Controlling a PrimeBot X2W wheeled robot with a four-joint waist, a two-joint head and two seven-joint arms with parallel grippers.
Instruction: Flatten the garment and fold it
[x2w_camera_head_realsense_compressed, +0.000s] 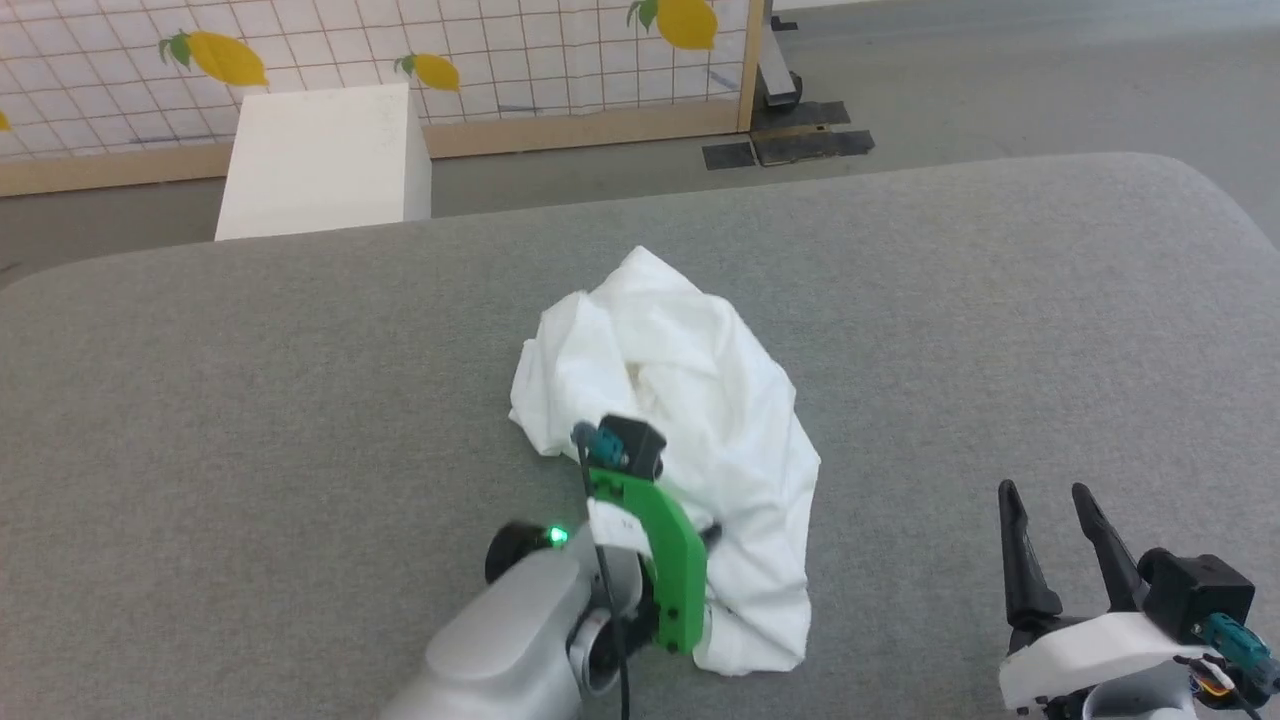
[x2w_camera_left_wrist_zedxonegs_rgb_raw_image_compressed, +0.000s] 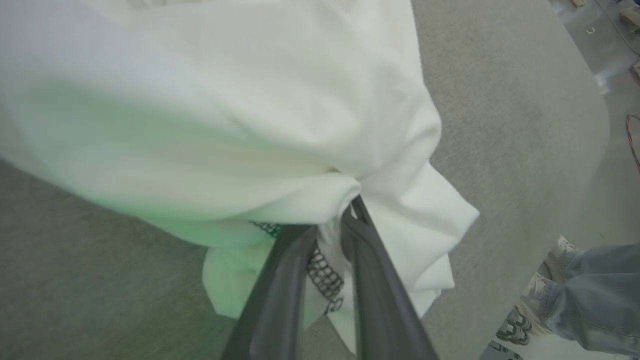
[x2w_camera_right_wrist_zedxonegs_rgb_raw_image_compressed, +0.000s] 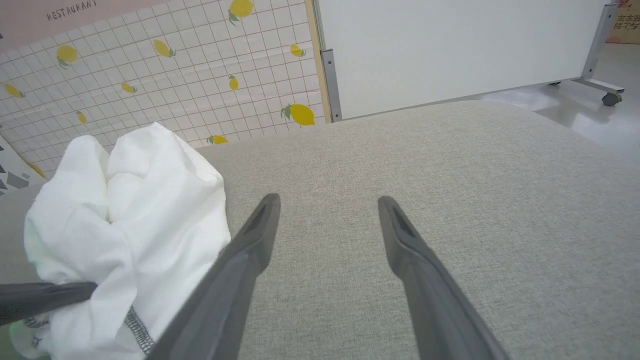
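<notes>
We found the left pincer (x2w_camera_left_wrist_zedxonegs_rgb_raw_image_compressed: 346, 220) clamped on the crumpled garment (x2w_camera_head_realsense_compressed: 690, 390) at its near edge. The right pincer (x2w_camera_head_realsense_compressed: 1043, 497) stood open and empty, well apart to the garment's right.

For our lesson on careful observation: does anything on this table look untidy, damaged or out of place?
Only the garment: it lies crumpled in a heap on the grey table, not flat, its zigzag-stitched hem bunched where the left gripper pinches it. The right gripper stands open, apart from it. No damage is visible.
</notes>
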